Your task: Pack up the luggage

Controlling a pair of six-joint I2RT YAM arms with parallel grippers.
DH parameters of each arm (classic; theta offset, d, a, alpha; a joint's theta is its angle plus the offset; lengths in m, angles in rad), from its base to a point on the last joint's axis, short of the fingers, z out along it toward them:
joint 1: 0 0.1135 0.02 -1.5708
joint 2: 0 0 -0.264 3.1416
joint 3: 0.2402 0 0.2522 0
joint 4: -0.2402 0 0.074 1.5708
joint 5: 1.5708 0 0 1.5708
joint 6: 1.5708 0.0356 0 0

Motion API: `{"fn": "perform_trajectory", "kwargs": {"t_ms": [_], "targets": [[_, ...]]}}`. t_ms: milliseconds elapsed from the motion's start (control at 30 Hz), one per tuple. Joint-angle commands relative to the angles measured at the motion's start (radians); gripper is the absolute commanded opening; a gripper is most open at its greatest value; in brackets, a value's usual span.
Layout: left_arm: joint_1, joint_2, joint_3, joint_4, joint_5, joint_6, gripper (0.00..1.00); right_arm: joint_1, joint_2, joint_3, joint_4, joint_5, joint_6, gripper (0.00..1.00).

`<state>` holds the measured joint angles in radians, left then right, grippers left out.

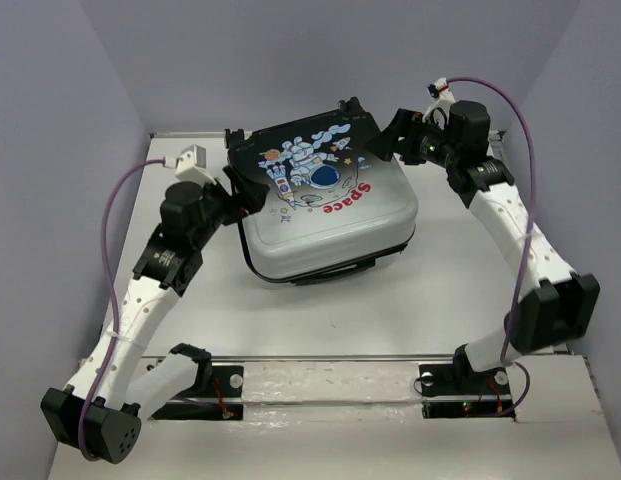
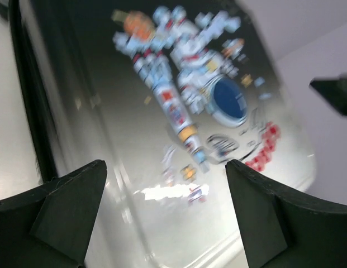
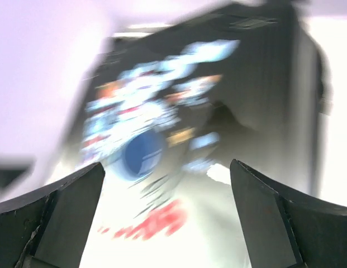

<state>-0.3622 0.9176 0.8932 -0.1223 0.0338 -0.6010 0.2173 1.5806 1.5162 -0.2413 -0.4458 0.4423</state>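
Observation:
The luggage (image 1: 330, 210) lies flat on the table with its lid down, the astronaut and red "Space" print facing up, black end toward the back wall. My left gripper (image 1: 252, 196) hovers at its left edge, fingers spread and empty. My right gripper (image 1: 390, 138) is over its back right corner, also open and empty. In the left wrist view the printed shell (image 2: 179, 111) fills the space beyond the open gripper (image 2: 165, 167). The right wrist view is blurred, with the shell (image 3: 162, 223) below the open gripper (image 3: 166, 167).
The white table (image 1: 420, 300) is walled in by grey panels at the back and sides. A metal rail (image 1: 330, 362) with both arm bases runs along the near edge. Purple cables loop off each wrist.

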Motion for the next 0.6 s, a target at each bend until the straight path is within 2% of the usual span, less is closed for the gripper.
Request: {"fn": "perform_trajectory", "kwargs": {"t_ms": [0,33,133,233,367,433,567], "targets": [[0.086,0.033,0.211,0.053,0.100,0.073,0.99,0.059,-0.349,-0.075,0.031,-0.139,-0.062,1.00],[0.142,0.050,0.225,0.052,0.126,0.075,0.99,0.059,-0.393,-0.150,0.034,-0.151,-0.062,1.00],[0.219,0.125,0.253,0.055,0.138,0.055,0.99,0.059,-0.523,-0.260,0.042,-0.127,-0.063,0.99],[0.282,0.245,0.280,0.115,0.182,0.015,0.99,0.059,-0.586,-0.372,0.042,-0.132,-0.070,0.92],[0.402,0.548,0.461,0.153,0.351,-0.040,0.99,0.059,-0.616,-0.480,0.039,-0.163,-0.070,0.92],[0.423,0.637,0.521,0.180,0.458,-0.068,0.99,0.059,-0.631,-0.510,0.039,-0.172,-0.080,0.94],[0.450,0.815,0.682,0.217,0.538,-0.117,0.99,0.059,-0.657,-0.560,0.031,-0.186,-0.102,0.96]]}}
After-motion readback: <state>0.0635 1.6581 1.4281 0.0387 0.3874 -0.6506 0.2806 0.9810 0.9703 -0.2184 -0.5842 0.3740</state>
